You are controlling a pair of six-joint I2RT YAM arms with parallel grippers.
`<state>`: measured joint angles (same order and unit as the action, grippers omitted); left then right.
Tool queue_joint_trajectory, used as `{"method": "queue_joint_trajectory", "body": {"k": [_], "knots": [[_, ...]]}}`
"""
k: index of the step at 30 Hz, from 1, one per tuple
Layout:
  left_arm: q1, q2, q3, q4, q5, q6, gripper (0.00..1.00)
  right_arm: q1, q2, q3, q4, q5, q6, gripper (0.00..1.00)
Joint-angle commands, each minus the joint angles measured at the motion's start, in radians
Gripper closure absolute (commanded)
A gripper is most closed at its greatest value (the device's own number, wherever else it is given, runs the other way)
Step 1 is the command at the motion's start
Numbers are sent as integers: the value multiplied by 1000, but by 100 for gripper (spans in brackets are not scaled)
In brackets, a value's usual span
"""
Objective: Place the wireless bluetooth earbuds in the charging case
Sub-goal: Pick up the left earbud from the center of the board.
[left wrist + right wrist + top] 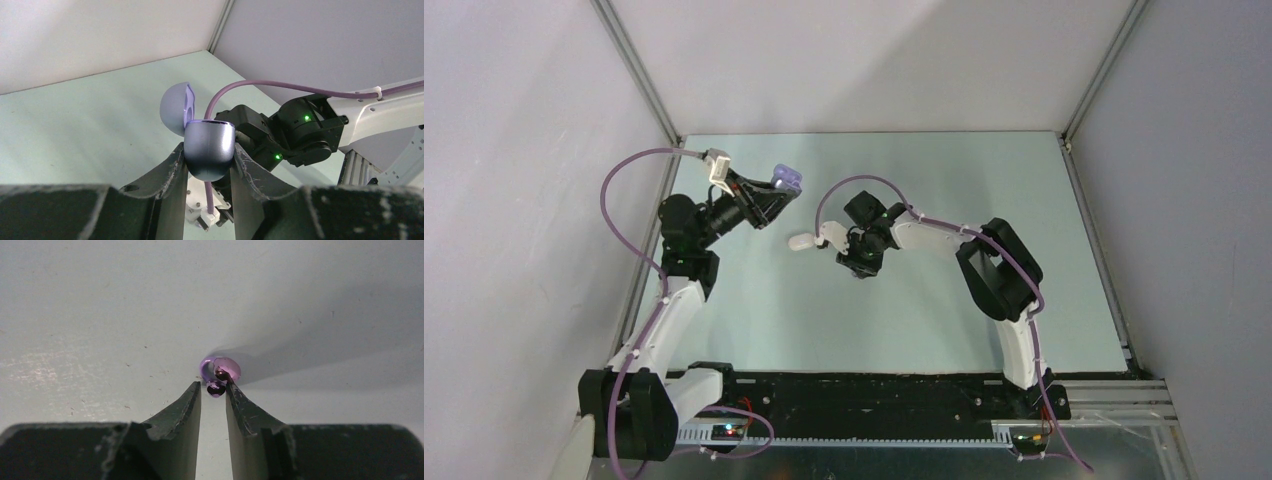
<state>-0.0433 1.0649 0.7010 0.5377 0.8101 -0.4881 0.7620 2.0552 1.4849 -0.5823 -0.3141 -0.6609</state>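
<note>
At right gripper (213,388) tips, a purple earbud (223,370).

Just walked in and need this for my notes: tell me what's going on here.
The left pincer is clamped on a purple pebble-shaped plastic charging case, whose lid is open. The right pincer points down at the pale table, its tips on either side of a tiny purple plastic earbud. Whether the bud is gripped yet is unclear.
</note>
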Motion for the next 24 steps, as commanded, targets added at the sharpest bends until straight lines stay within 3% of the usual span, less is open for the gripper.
{"method": "queue_joint_trajectory", "body": {"k": [1, 7, 9, 12, 14, 18, 24], "knots": [[10, -2, 13, 21, -14, 23, 100, -2, 15, 1, 10, -25, -20, 74], [10, 8, 12, 24, -5, 30, 100, -19, 6, 26, -22, -66, -5, 86], [10, 12, 10, 40, 18, 37, 100, -50, -42, 53, -75, -177, 3, 89], [10, 27, 5, 93, 69, 54, 100, -133, -98, 141, -192, -495, 6, 90], [10, 49, 16, 122, 135, 56, 99, -175, -110, 236, -302, -629, 14, 91], [10, 105, 47, 160, 213, 72, 99, -240, -45, 431, -585, -805, 14, 90], [2, 153, 96, 140, 226, 97, 100, -330, -16, 357, -463, -978, 228, 88]]}}
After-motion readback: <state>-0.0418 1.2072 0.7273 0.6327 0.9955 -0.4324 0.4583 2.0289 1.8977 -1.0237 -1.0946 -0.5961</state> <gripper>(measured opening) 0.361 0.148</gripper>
